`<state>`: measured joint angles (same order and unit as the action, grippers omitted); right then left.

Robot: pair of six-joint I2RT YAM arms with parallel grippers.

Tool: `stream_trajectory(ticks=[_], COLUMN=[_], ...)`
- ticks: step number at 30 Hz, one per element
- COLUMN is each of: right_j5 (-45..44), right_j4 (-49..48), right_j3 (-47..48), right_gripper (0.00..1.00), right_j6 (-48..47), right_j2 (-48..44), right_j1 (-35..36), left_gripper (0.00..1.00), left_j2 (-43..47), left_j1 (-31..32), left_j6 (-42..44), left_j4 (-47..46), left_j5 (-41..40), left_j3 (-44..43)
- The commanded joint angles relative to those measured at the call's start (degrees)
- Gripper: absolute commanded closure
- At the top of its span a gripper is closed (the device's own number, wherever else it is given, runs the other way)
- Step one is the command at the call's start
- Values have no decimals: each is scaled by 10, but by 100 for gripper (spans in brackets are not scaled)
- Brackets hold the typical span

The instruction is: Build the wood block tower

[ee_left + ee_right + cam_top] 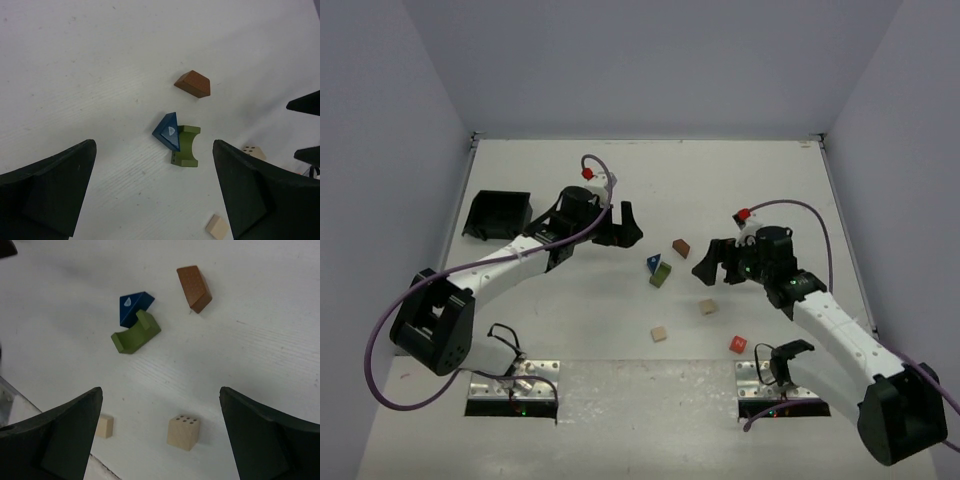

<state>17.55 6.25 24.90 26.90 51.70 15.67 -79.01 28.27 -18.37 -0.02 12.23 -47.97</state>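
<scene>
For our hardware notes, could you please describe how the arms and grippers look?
The left arm and right arm have white links and black joints. A purple cable loops along each, ending near a red cap. The left gripper and right gripper have black wedge-shaped fingers.

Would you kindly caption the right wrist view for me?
Open right end effector facing the blue wedge, which touches the green block.

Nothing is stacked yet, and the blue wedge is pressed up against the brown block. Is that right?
Not quite. The blue wedge lies against the olive-green block, not the brown block, which sits apart from both. The left wrist view shows it plainly. The rest holds: nothing is stacked yet.
</scene>
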Motion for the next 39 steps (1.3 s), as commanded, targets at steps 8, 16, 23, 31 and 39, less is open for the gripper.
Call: stream_trajectory(ticks=[8, 16, 23, 31, 39], right_j5=[-83, -168, -164, -108, -74], right_j4=[-29, -88, -97, -121, -160], right_j3=[94, 173, 214, 200, 186], right_gripper=[1, 7, 37, 47, 70], right_j6=[-109, -167, -166, -158, -165], right_j2=[154, 319, 397, 424, 438], right_j1=[143, 199, 203, 203, 204], left_gripper=[0, 0, 0, 0, 0], left_j2=[13, 64, 68, 63, 66], left_j1=[0, 0, 0, 0, 0], left_j6=[12, -10, -13, -15, -12], left_j4=[-29, -25, -24, -27, -24], left_j5=[-78, -151, -148, -144, -126], left_j3=[-7, 23, 26, 27, 22])
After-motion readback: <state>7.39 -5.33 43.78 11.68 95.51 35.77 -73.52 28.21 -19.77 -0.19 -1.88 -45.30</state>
